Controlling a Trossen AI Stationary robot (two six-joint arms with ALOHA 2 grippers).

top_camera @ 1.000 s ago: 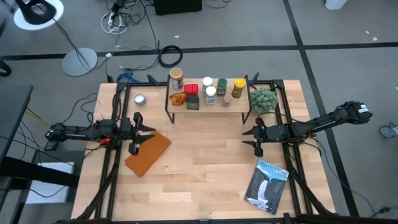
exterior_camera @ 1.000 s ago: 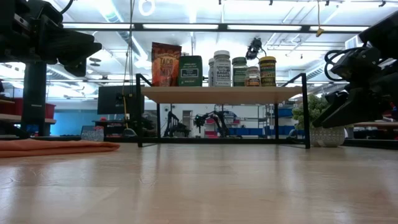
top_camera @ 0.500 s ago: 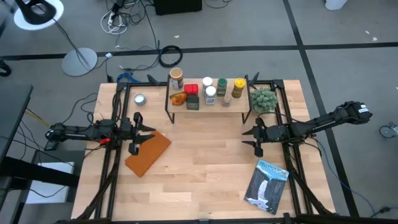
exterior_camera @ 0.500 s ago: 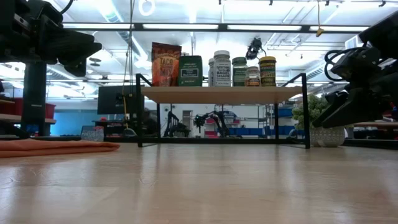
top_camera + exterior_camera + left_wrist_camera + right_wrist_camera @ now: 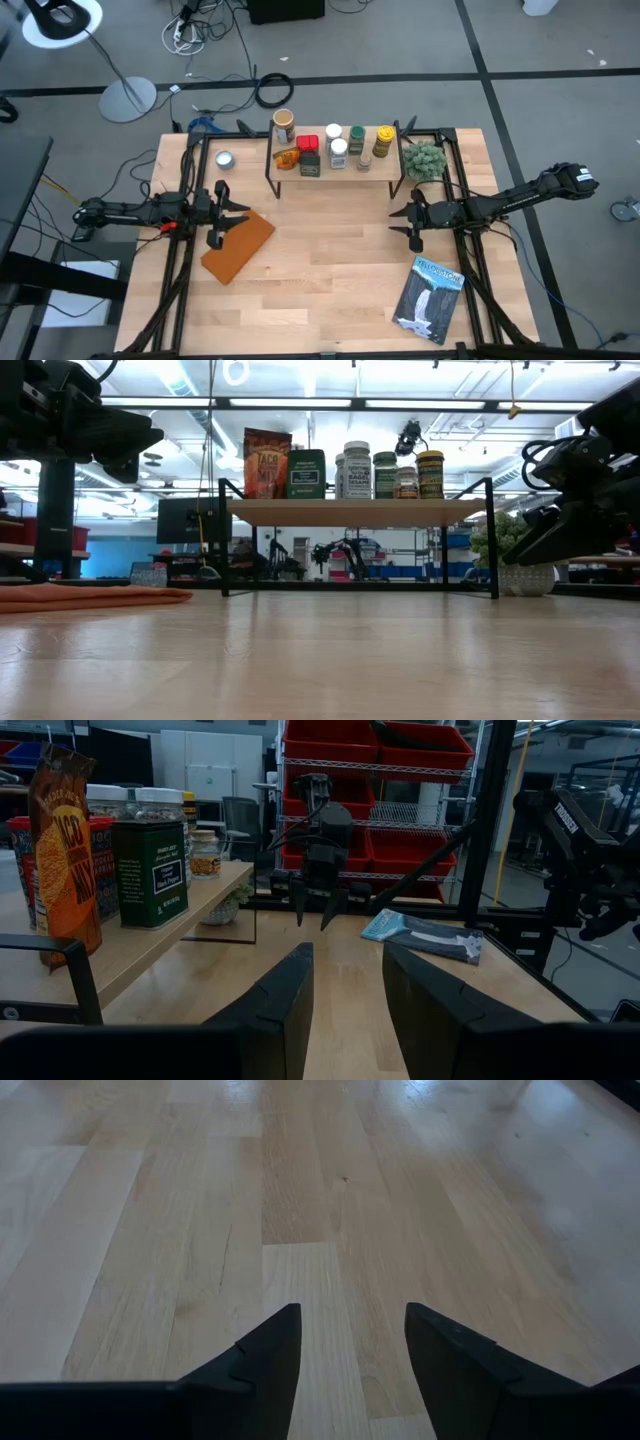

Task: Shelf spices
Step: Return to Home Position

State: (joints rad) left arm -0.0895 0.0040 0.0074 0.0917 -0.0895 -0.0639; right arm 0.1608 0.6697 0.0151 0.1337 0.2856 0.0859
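Along the desk's far edge the spices [image 5: 331,145] all stand on the shelf [image 5: 335,172], so I judge shelving finished. I've parked my left gripper [image 5: 218,213] and right gripper [image 5: 409,223] toward the side edges, jaws apart, empty.

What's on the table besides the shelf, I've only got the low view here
Observer: A booklet with a blue cover lies in front of the right gripper.
Operator: Is either gripper holding a spice?
Observer: No. The right gripper and the left gripper are both open and empty.
Operator: Any spices off the shelf?
Observer: None that I see; only a small silver tin sits on the table beside it.
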